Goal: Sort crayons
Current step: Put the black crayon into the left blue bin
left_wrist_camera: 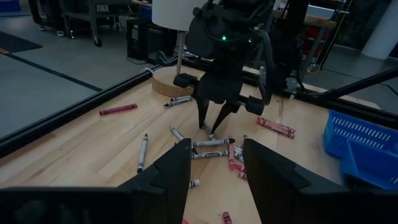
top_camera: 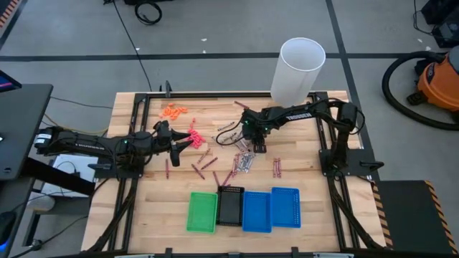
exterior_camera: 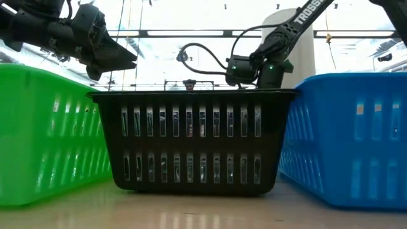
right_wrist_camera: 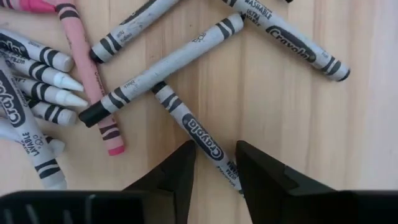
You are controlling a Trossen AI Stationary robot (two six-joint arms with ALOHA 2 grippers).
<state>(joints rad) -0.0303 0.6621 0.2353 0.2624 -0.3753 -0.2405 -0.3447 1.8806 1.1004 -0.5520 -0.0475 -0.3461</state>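
Crayon (right_wrist_camera: pixel 200 138) lies between right pincer (right_wrist_camera: pixel 216 163) fingertips.

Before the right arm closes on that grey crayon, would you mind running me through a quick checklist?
1. Right gripper over the crayon pile: ok.
2. Fingers straddle one grey crayon: ok.
3. Fingers parted: ok.
4. Neighbouring crayons clear of the fingers: ok, nearest grey crayon touches only the far end of the one between them.
5. Left gripper away from the pile: ok.
6. Black tray empty: cannot tell.
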